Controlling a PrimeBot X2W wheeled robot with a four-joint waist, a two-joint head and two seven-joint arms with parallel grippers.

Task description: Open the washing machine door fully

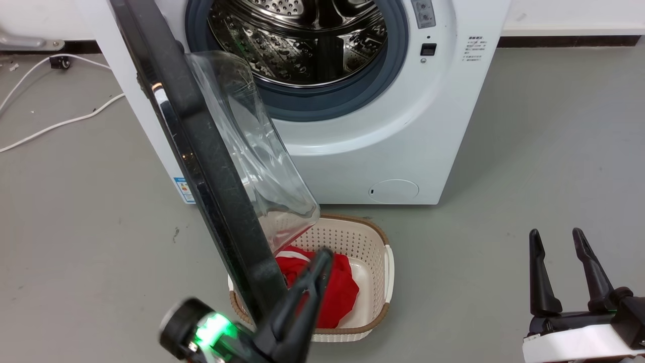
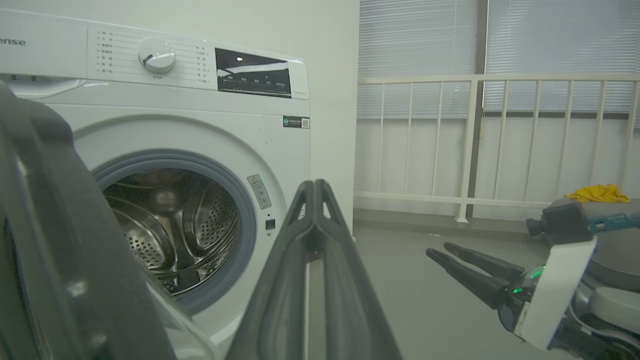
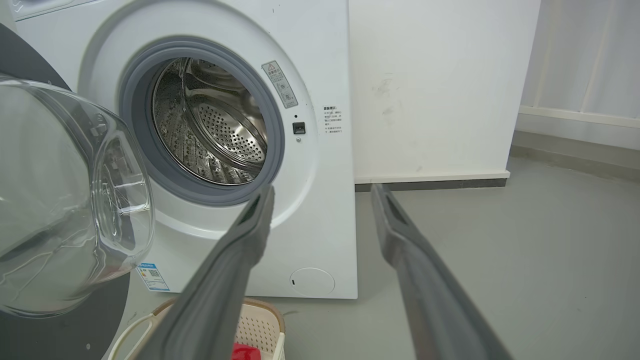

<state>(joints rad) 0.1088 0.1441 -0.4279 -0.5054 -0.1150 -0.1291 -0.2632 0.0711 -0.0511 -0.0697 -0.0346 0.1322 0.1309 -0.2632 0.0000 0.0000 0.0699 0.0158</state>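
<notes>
Inspection at this moment, with all positions referred to the washing machine (image 1: 352, 151). At its left edge, the washing machine door (image 1: 199, 151) stood unlatched and swung well out from the front, meeting the head view almost edge-on. Its glass bowl (image 1: 252, 151) bulged back toward the opening. The door hung from the hinge side on the robot's left, and its lower rim reached out over the floor in front of the machine. Just right of that lower rim, on the door's inner side, was the left gripper (image 1: 322, 257). Its 2 fingers were pressed together with nothing between them. Whether they touched the door could not be told. Below the door, in front of the machine, sat a laundry basket (image 1: 375, 237) with a red cloth (image 1: 337, 292) in it. In the machine's front, the drum (image 1: 302, 35) and the grey gasket (image 1: 322, 106) were fully exposed. Well to the right of the machine and out from its front, the right gripper (image 1: 555, 233) hovered with its jaws spread wide, empty and touching nothing. Assessment: unlatching and most of the swing were done. The door appeared to be at roughly a right angle to the front, so the last part of its travel, further toward the machine's left side, was judged outstanding.
</notes>
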